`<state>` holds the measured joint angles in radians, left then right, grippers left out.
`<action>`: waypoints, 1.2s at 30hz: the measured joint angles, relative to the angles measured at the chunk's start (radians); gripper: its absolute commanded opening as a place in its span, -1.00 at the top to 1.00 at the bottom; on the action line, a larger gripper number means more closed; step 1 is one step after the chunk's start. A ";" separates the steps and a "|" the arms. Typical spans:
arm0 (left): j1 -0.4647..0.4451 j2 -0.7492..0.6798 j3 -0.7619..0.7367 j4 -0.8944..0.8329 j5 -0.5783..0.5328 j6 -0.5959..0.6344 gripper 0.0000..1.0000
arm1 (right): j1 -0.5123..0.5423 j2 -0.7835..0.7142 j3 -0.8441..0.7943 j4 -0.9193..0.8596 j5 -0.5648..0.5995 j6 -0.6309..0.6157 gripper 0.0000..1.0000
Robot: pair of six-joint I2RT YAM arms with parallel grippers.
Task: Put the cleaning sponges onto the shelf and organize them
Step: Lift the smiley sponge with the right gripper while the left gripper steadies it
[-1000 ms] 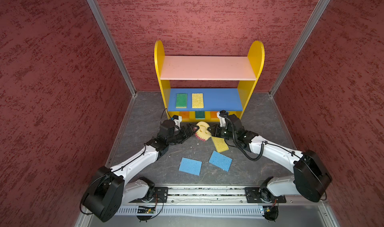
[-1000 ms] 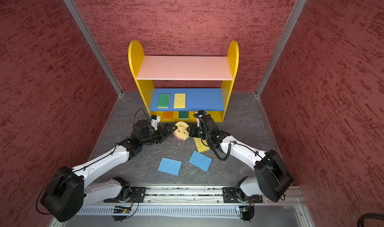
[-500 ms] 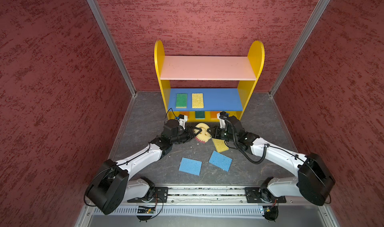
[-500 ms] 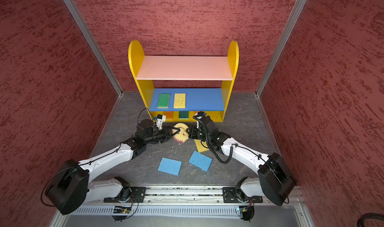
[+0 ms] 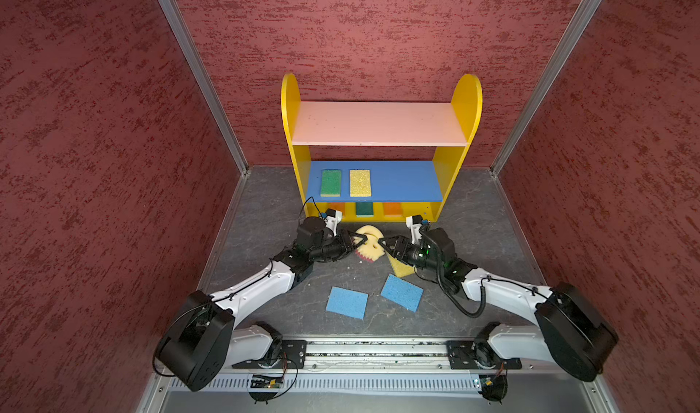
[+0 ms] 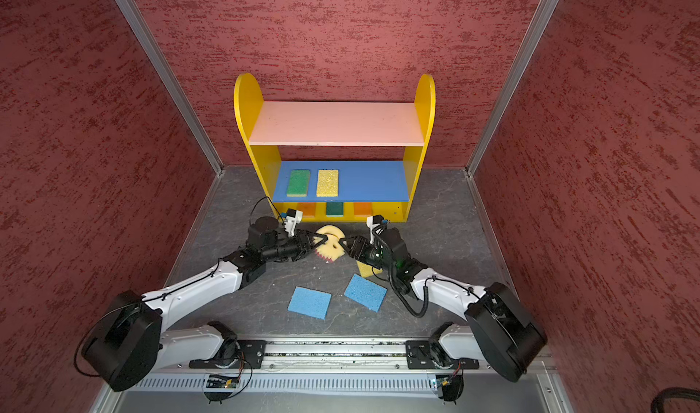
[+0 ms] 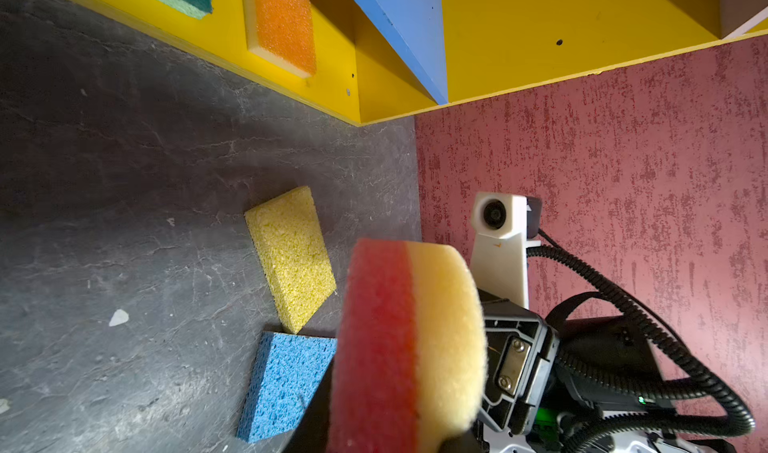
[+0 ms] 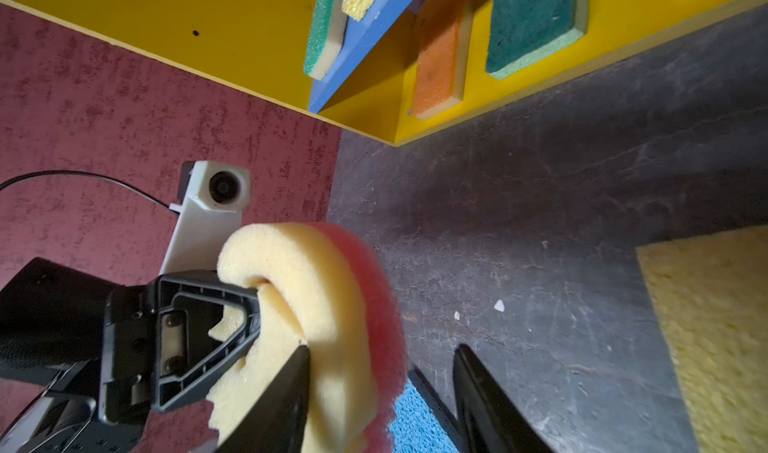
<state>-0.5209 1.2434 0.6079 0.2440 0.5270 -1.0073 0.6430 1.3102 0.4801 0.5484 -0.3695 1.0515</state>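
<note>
**Handover of the round sponge, mid-exchange.** Over the last second the left gripper [image 5: 358,242] has closed onto the round smiley sponge [image 5: 370,243]. The right gripper [image 5: 383,245], which carried it, has let go. Its fingers [image 8: 286,392] stand apart with dark floor visible between them, and one lies against the sponge's yellow face. The left fingers [image 8: 208,301] are clamped across the sponge's thickness and dent the foam.

The sponge is held flat, well above the floor, just in front of the shelf [image 5: 460,100]. Two pads lie on the blue middle board [image 5: 405,180] and three on the bottom board [image 5: 416,212]. A yellow rectangular sponge [image 5: 399,269], a blue sponge [image 5: 347,302] and a second blue sponge [image 5: 402,292] remain on the floor.

**Handling, as judged.** The sponge looks light, soft and springy, yellow foam on a rough red backing. It is best gripped lightly at the solid rim, away from the cut-out face. It squashes readily and may spring back on release.
</note>
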 measured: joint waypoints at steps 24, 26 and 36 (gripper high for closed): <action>0.010 0.015 0.000 0.113 -0.011 -0.051 0.38 | 0.015 0.198 -0.093 0.569 -0.117 0.232 0.51; 0.009 0.015 0.001 0.112 -0.012 -0.050 0.32 | 0.016 0.235 -0.104 0.634 -0.115 0.261 0.64; -0.001 -0.020 0.000 0.098 -0.011 -0.028 -0.53 | 0.018 0.344 -0.109 0.787 -0.120 0.337 1.00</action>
<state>-0.5217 1.2236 0.6075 0.3420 0.5156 -1.0351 0.6605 1.6547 0.3710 1.3350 -0.4892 1.3888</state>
